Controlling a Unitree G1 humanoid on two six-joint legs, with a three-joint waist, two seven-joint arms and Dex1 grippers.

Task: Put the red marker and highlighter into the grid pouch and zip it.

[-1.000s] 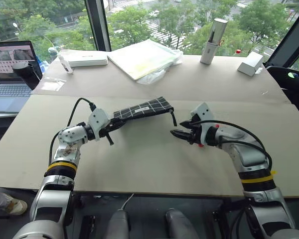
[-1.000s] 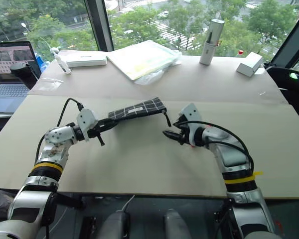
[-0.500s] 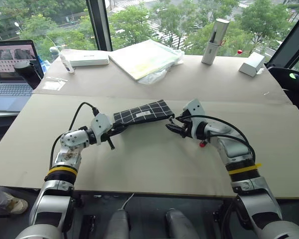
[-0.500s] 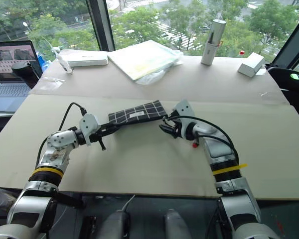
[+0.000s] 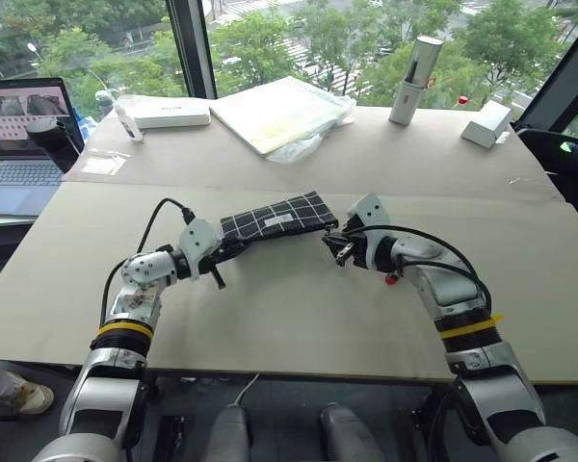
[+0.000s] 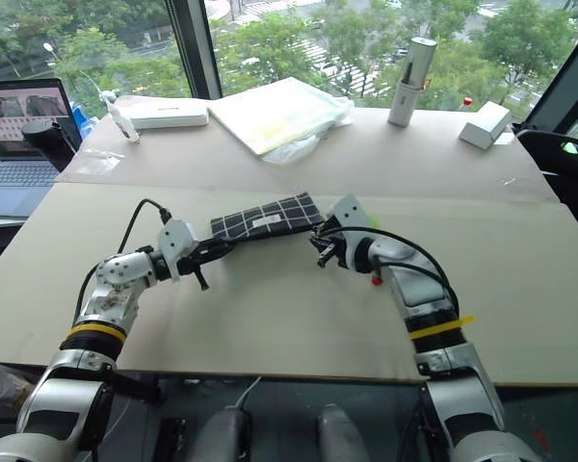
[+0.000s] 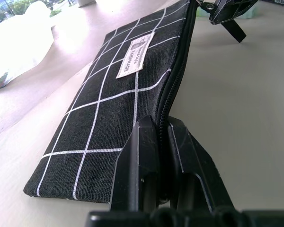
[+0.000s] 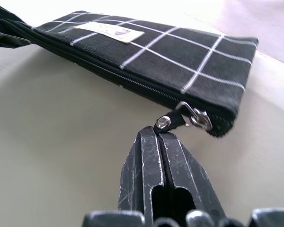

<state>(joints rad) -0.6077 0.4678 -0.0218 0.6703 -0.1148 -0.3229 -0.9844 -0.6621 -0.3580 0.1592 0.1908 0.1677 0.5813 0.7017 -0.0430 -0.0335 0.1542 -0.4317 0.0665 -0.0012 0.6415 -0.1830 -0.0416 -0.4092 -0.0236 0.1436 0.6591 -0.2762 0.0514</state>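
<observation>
One grid pouch [image 5: 278,217] is just above mid-frame in the head view, held up off the table [image 5: 299,318], its zipper run shut along the near edge. It carries one small white label [image 7: 135,55]; the print on it includes "HANDMADE". The left gripper [image 7: 157,142] at centre-left is pressed together on the pouch's near-left corner, pinching the fabric at the zipper seam. The right gripper [image 8: 160,142], just right of the pouch, has its fingers pressed together on the black pull strap [image 8: 166,123], which hangs from the metal slider at the pouch's right end.

Along the upper part of the frame: one laptop [image 5: 21,130] at upper left with its screen lit, one flat white box [image 5: 170,113], one plastic-wrapped pad [image 5: 282,114], one upright silver cylinder [image 5: 412,80], and one small white box [image 5: 487,122] at upper right. No writing on these can be read.
</observation>
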